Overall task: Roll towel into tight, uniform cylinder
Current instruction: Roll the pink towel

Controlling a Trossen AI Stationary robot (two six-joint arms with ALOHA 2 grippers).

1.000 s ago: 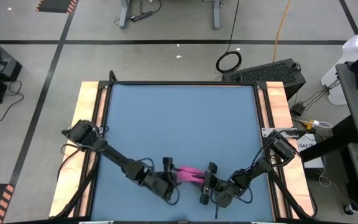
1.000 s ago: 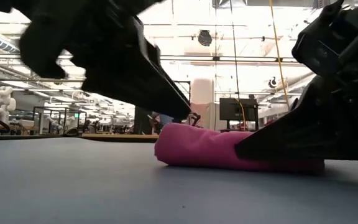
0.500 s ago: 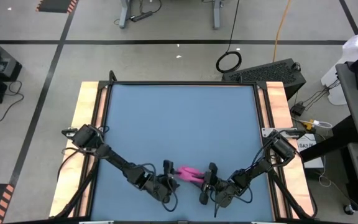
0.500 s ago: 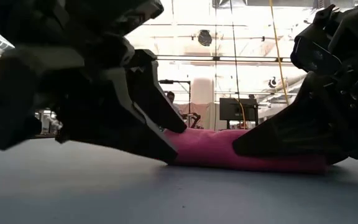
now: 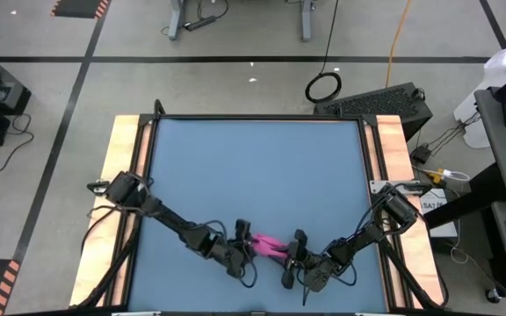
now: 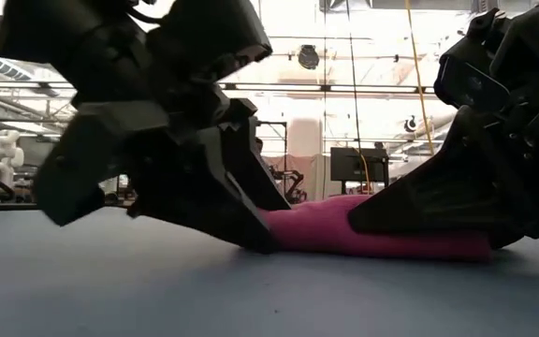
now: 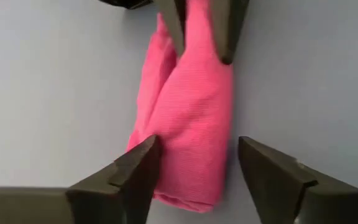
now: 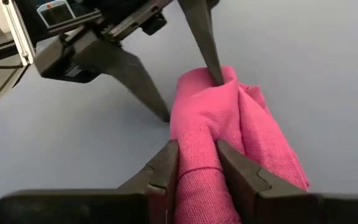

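**A:** Right, what do you have on screen?

**B:** I see the magenta-pink cloth towel (image 5: pixel 269 245) lying as a short, stubby roll on the blue counter (image 5: pixel 253 167), close to its near edge and about midway between the two wooden side rails. Both dark arms reach in low toward it, one from each side.

**A:** Is the right gripper (image 8: pixel 197 163) on it?

**B:** Yes. From my right wrist camera its jaws are clenched on one end of the roll, the pink fabric pinched up in a ridge between the two fingers (image 8: pixel 160 171). In the low view that gripper (image 6: pixel 410 211) sits on the roll's end, down at the counter.

**A:** And the left gripper (image 7: pixel 194 165)?

**B:** It is at the opposite end. Its jaws stand apart and straddle the roll: one finger (image 7: pixel 135 168) touches the cloth's side, while the other has a strip of blue showing between it and the fabric. I would call it spread around the roll, not pinching it.

**A:** How does the roll look?

**B:** Uneven. At the far end from my left wrist camera it narrows and splits into two folds, and the right wrist view shows loose layers along one side. I cannot find the white tag.
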